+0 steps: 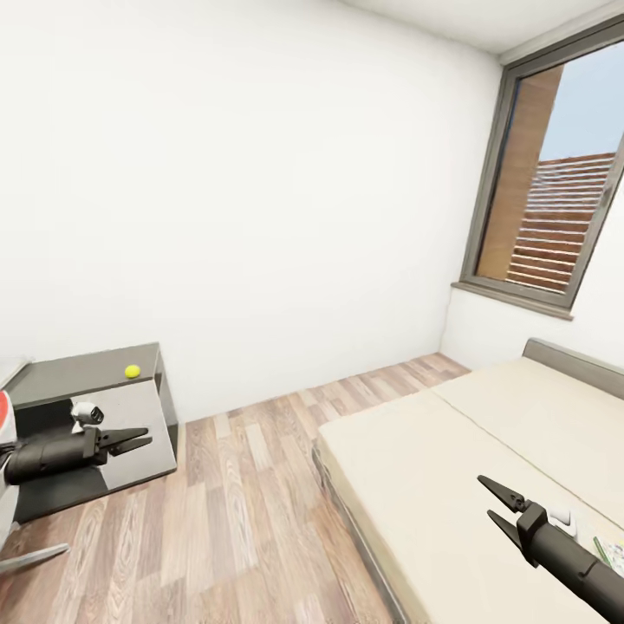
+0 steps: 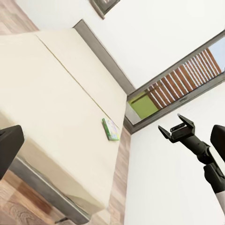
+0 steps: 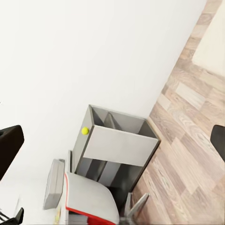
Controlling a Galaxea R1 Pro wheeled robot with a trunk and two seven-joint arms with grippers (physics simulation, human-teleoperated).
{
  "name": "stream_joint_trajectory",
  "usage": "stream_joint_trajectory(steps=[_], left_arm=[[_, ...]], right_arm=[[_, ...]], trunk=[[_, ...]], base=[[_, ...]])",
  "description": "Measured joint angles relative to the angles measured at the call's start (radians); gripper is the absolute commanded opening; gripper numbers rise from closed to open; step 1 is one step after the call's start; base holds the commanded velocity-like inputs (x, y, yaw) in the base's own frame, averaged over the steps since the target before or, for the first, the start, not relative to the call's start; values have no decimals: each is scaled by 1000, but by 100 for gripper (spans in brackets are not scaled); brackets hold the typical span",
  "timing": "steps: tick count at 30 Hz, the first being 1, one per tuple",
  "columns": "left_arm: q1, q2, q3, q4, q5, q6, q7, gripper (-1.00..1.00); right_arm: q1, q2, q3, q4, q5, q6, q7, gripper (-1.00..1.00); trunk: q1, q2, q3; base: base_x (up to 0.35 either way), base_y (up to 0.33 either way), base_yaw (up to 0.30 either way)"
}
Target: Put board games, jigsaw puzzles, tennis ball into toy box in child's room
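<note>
Risk judged: with the bed [image 1: 485, 451] at 3 o'clock and the dark grey desk corner [image 1: 87, 373] at 9 o'clock in the head view, a base turn could sweep an extended arm into the mattress edge or the desk, and the tennis ball [image 1: 132, 371] could be rolled off if bumped. The left gripper [image 1: 130, 439] and right gripper [image 1: 496, 504] are both noted spread apart, empty, touching nothing. A green-edged board game [image 2: 110, 129] is recorded on the far mattress edge.
</note>
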Motion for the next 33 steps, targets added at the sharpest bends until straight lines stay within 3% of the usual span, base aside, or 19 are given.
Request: stream_joint_trajectory(steps=[33], left_arm=[[0, 0, 0, 0, 0, 0, 0, 100]], right_arm=[[0, 0, 0, 2, 0, 0, 0, 100]], trunk=[[0, 0, -20]], base=[[-103, -63, 285]])
